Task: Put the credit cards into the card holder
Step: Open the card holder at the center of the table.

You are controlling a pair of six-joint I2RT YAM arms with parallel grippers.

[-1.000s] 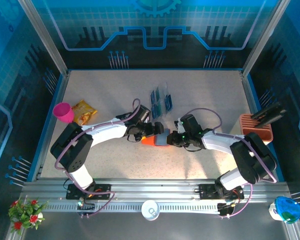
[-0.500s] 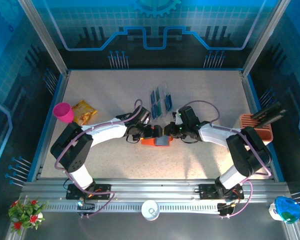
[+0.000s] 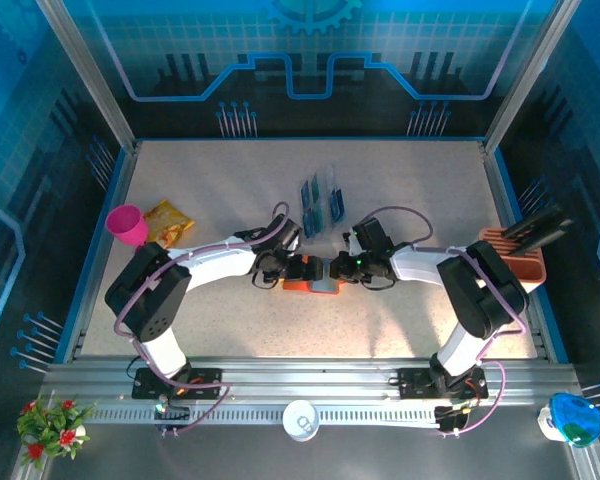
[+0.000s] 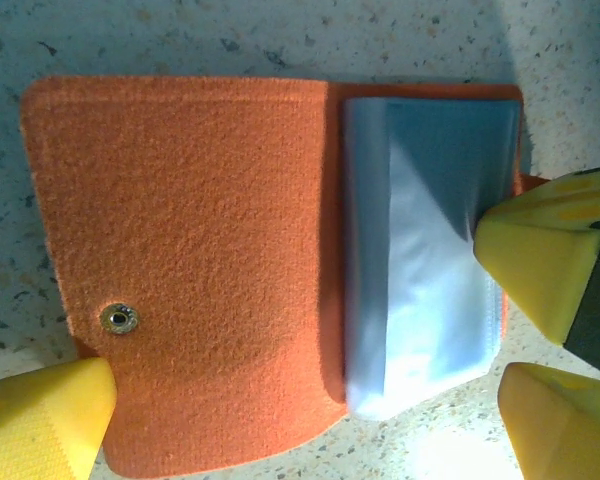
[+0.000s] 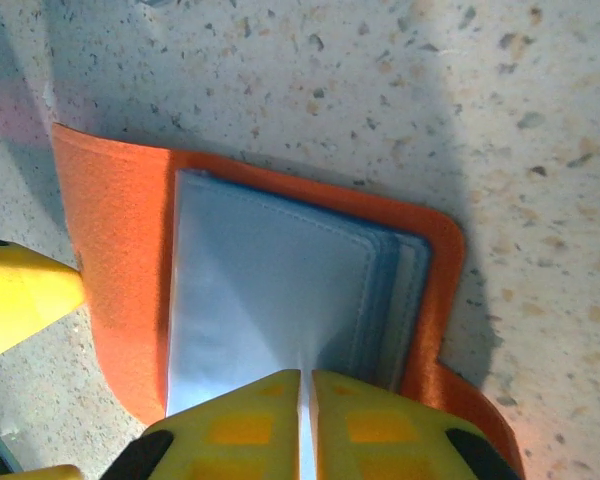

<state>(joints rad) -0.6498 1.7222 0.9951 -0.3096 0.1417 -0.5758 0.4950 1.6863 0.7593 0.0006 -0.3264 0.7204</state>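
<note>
Where the two arms meet, the card holder (image 3: 302, 284) lies opened flat on the speckled surface (image 3: 220, 180): orange flap spread to one side, snap stud (image 4: 119, 318) near the flap's corner, grey-blue pockets (image 4: 420, 250) stacked on the other half. Right gripper (image 5: 305, 385): fingers pressed together on the card holder, pinching the top pocket leaf at its edge, leaf creased toward the pinch. Left gripper (image 4: 300, 405): fingers spread wide above the card holder, one tip by the flap's corner, the other by the corner of the pockets; contact with the card holder cannot be told. Credit cards (image 3: 320, 203), blue and teal, clustered just beyond the card holder on the side away from the arm bases. Well to the left of the card holder: pink cup (image 3: 127, 224) and yellow snack packet (image 3: 168, 223), side by side. Well to the right of the card holder: orange slotted box (image 3: 513, 255), at the surface edge
</note>
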